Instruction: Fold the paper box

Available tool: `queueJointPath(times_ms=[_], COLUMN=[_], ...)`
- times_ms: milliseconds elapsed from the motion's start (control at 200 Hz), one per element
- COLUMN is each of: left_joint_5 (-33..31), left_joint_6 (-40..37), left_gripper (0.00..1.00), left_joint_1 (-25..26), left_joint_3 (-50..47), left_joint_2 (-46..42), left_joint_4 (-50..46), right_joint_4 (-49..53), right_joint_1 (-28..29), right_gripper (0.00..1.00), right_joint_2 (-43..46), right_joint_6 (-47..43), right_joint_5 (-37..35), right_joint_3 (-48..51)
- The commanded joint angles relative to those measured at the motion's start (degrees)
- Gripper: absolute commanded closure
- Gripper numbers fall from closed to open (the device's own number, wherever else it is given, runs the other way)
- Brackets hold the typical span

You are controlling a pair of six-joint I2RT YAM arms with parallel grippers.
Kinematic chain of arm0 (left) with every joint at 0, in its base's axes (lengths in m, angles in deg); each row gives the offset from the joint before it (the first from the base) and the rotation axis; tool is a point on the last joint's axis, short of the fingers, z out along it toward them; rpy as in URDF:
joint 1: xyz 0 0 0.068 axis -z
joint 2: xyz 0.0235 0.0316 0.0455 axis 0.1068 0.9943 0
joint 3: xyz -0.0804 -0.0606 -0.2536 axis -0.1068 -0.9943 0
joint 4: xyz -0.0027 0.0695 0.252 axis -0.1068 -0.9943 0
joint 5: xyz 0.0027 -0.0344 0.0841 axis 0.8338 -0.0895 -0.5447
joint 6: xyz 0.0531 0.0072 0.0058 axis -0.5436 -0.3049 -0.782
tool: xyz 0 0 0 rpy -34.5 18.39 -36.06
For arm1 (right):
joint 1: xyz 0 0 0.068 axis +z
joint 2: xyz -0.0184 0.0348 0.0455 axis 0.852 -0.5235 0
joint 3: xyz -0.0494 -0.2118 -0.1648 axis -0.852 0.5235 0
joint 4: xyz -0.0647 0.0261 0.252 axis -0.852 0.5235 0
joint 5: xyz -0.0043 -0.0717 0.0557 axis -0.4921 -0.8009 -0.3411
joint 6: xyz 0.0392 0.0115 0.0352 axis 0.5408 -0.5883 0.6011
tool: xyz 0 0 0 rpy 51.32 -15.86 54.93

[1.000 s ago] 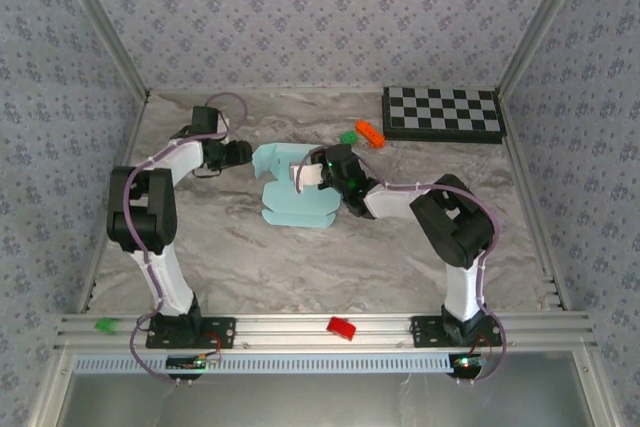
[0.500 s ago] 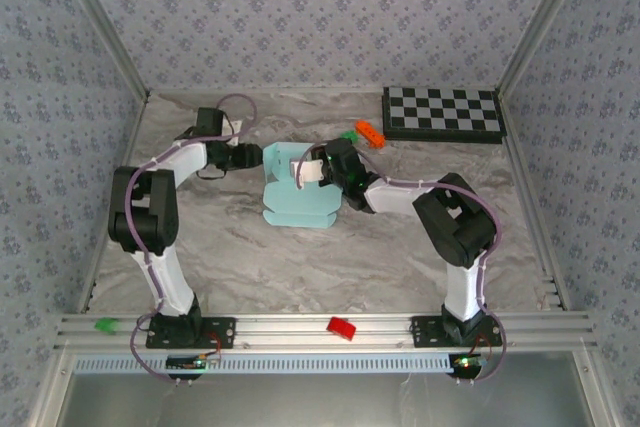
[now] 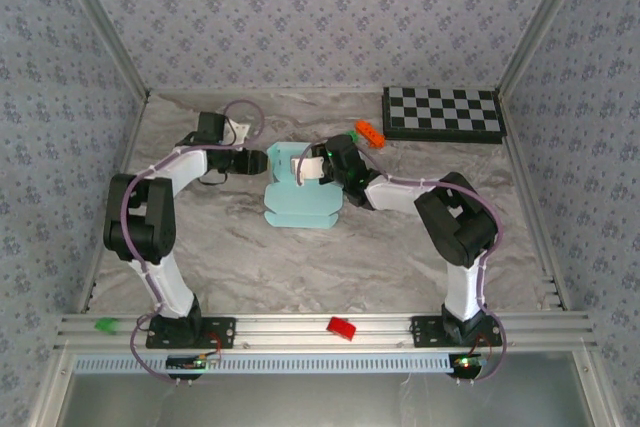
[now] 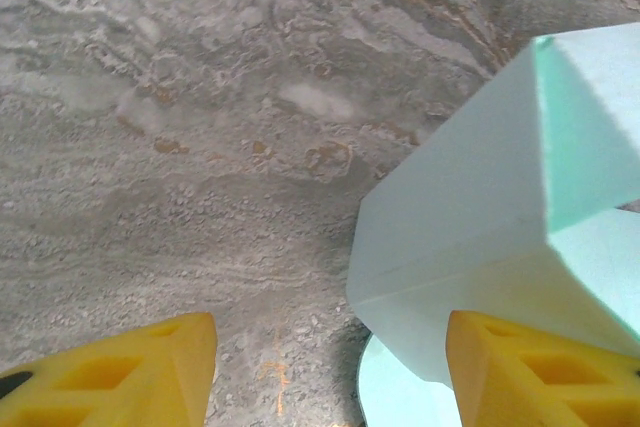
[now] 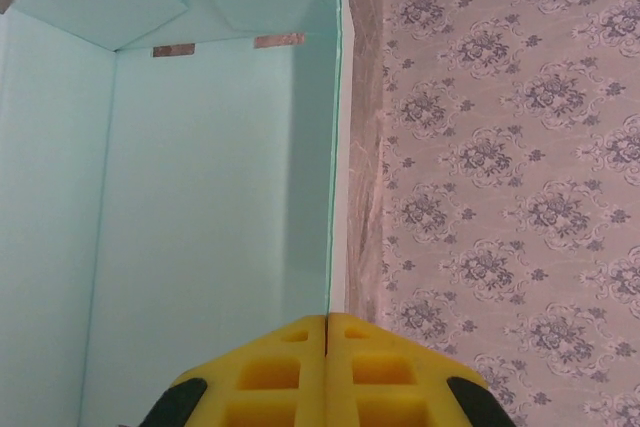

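The pale aqua paper box point(image 3: 300, 197) lies half-folded mid-table, its far walls raised and a flat scalloped flap toward me. My right gripper point(image 3: 311, 169) is shut on the upper edge of one raised wall; in the right wrist view that thin edge runs into the seam between the yellow fingers point(image 5: 328, 319), with the box's open inside point(image 5: 200, 197) to the left. My left gripper point(image 3: 258, 159) is open at the box's left side. In the left wrist view a box corner point(image 4: 500, 197) reaches in beside the right finger point(image 4: 540, 372), and the left finger point(image 4: 120, 372) is well clear of it.
A black-and-white checkerboard point(image 3: 443, 113) lies at the back right. An orange brick point(image 3: 369, 133) and a green brick point(image 3: 348, 136) sit just behind the box. A red brick point(image 3: 342, 327) and a green one point(image 3: 104, 325) rest on the front rail.
My left gripper has moved right, up to the box's left wall. The right gripper has stayed almost still with the wall it holds.
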Motion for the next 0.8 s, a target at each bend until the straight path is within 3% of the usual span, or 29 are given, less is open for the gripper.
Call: queueJointPath(times_ms=[0, 235, 795], left_joint_5=[3.31, 5.37, 5.97], left_joint_6=[-2.96, -6.12, -5.58], left_gripper=[0.38, 0.38, 0.38], left_joint_1=[0.61, 1.72, 3.43], left_joint_3=[0.66, 0.71, 4.27], left_joint_2=[-1.34, -1.02, 3.95], left_joint_4=[0.83, 0.39, 2.66], right_joint_4=[4.62, 4.72, 4.97], right_joint_1=[-0.29, -0.44, -0.44], right_gripper=[1.00, 1.00, 1.00], right_joint_2=[0.14, 0.08, -0.33], right_joint_6=[1.03, 1.40, 2.52], right_joint_5=[0.50, 0.31, 0.59], right_joint_3=[-0.88, -0.98, -0.79])
